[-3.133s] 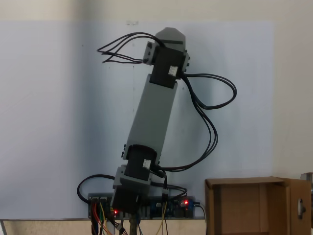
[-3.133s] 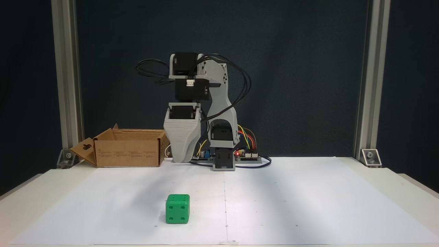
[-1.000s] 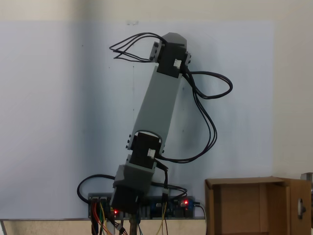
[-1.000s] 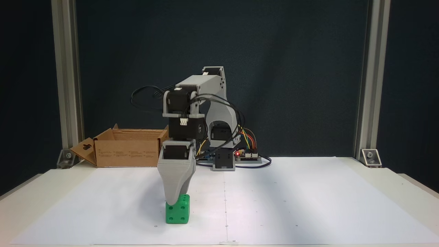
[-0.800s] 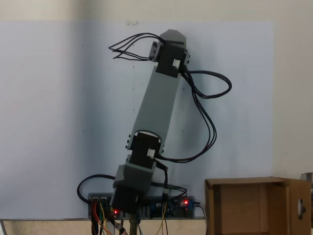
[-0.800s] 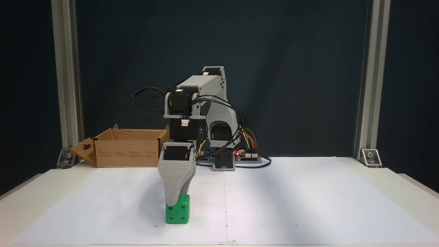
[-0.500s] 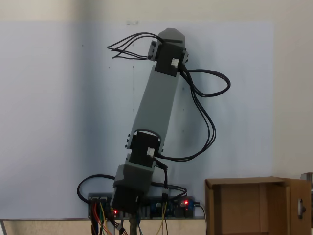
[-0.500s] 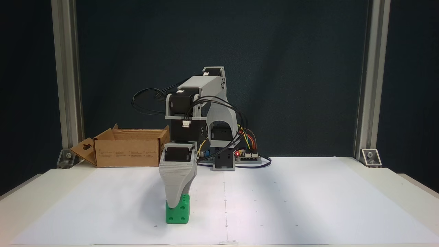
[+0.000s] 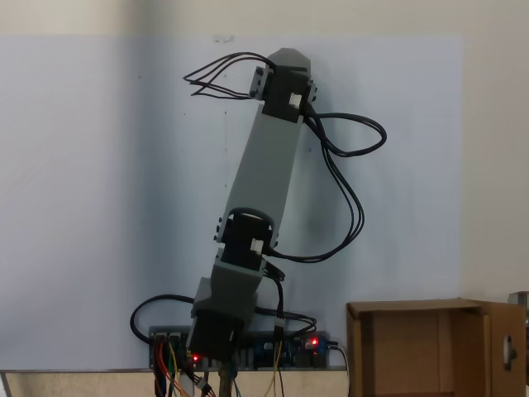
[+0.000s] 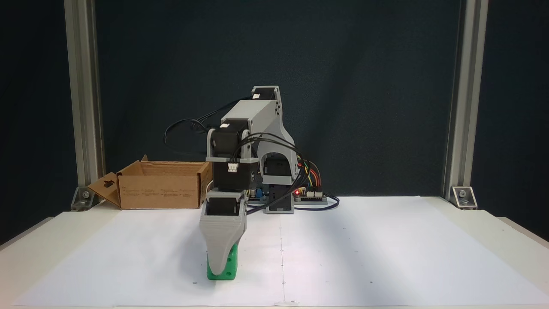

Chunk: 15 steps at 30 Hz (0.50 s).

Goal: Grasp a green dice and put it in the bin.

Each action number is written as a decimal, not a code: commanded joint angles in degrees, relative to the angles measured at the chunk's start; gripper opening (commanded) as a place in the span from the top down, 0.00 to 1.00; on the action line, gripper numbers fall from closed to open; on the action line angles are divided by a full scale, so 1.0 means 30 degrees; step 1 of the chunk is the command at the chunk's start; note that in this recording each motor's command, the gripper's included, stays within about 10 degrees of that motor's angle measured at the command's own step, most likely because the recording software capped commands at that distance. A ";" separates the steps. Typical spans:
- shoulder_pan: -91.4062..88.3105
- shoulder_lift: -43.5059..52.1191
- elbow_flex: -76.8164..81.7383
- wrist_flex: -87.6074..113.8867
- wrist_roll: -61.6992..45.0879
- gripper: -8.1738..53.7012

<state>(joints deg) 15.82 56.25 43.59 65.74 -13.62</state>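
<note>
The green dice sits on the white paper near the front of the table, left of centre, in a fixed view. My gripper points straight down over it. The grey front jaw covers most of the dice's front face and its tip reaches nearly to the paper. The other jaw stands behind it and is hidden, so the opening cannot be read. The bin is a brown cardboard box with upright flaps at the back left, well apart from the gripper; it is also at the lower right in the other fixed view.
A controller board with a red light and coloured wires lies beside the arm's base. Two aluminium posts stand at the table's back corners. Black cables loop off the arm. Open white paper stretches to the right.
The gripper has come down from the dice's top edge to nearly the paper, covering most of its front face. The dice has stayed in place.
</note>
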 commanded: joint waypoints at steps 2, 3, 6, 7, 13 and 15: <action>-0.0117 0.0234 -0.0352 -0.0410 -0.1201 0.21; -0.0117 0.0234 -0.0322 -0.0410 -0.1201 0.24; -0.0117 0.0234 -0.0176 -0.0410 -0.1201 0.30; -0.0117 0.0234 -0.0146 -0.0410 -0.1201 0.32; 0.0059 0.0234 0.0088 -0.0352 -0.0850 0.46; 0.0117 0.0234 0.0088 -0.0352 -0.0469 0.58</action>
<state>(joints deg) 16.08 55.99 44.82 65.65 -13.62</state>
